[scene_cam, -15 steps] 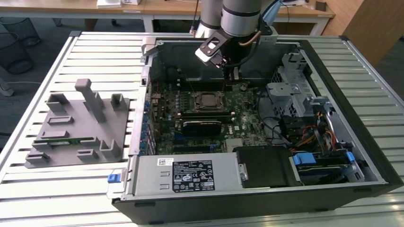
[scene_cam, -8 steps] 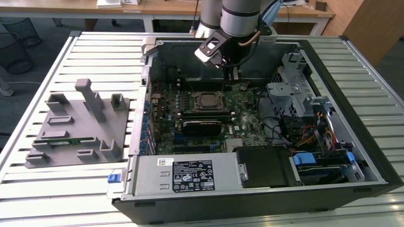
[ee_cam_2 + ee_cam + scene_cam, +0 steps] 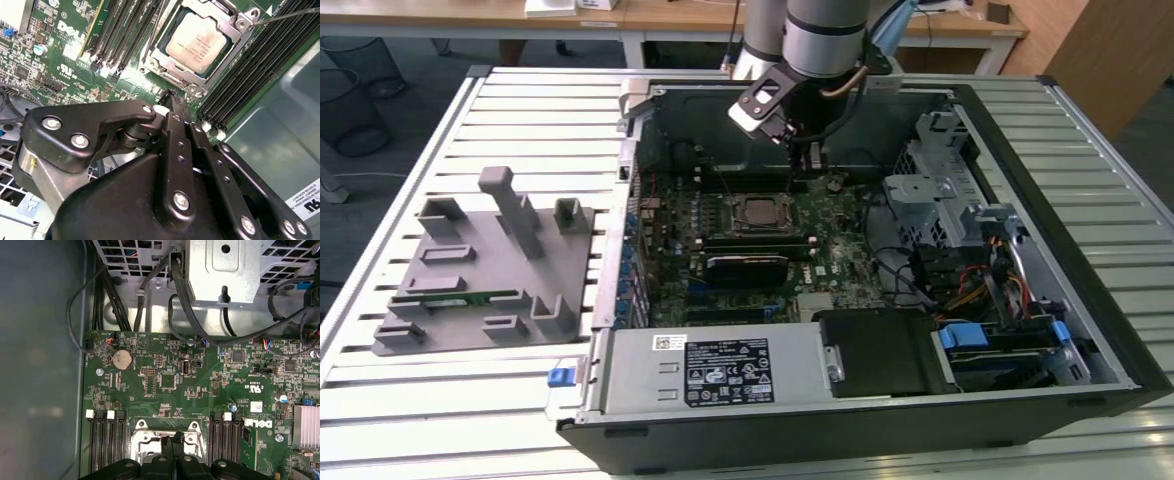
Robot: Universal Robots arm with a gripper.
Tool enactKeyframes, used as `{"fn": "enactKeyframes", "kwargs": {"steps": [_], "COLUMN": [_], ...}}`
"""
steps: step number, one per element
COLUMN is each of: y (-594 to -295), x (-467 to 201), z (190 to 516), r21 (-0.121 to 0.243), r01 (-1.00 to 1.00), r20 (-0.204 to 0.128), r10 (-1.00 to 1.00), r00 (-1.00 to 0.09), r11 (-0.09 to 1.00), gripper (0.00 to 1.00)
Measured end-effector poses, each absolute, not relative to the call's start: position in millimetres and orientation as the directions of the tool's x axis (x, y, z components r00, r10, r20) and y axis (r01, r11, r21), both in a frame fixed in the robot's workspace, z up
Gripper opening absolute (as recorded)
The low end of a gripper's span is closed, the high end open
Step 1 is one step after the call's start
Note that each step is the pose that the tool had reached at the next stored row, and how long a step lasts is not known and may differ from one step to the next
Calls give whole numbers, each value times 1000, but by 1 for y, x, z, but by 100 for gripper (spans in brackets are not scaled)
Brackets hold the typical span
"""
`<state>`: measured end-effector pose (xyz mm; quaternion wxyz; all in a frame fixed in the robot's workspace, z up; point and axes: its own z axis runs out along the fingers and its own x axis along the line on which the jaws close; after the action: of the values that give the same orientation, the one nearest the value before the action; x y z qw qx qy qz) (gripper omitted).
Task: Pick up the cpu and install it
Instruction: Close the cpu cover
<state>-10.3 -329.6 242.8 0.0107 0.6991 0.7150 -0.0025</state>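
With jaws shut and empty, hold the black metal gripper (image 3: pixel 810 158) clear of the flat, square, silver-topped cpu (image 3: pixel 759 213), seated at its seven o'clock in the exterior view.

Exterior view: set high and off the arm, looking obliquely down across the bench (image 3: pixel 454 395) from middle distance, with the whole open computer case (image 3: pixel 854 425) in frame. First wrist view: rides the arm and faces squarely onto the motherboard (image 3: pixel 165 385) from fairly close, with the gripper (image 3: pixel 171 441) tips at the frame's edge. Second wrist view: nearer and slanted, looking past the gripper's linkage. All three views share the socket (image 3: pixel 172 80) and the memory slots (image 3: pixel 250 65) flanking it.
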Motion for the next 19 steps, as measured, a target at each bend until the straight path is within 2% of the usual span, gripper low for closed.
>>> {"fn": "enactKeyframes", "kwargs": {"steps": [19], "y": [-330], "x": [-38], "z": [237], "r21": [11], "r01": [1000], "r20": [-19], "r10": [1000], "r00": [-22], "r11": [23], "gripper": [11]}}
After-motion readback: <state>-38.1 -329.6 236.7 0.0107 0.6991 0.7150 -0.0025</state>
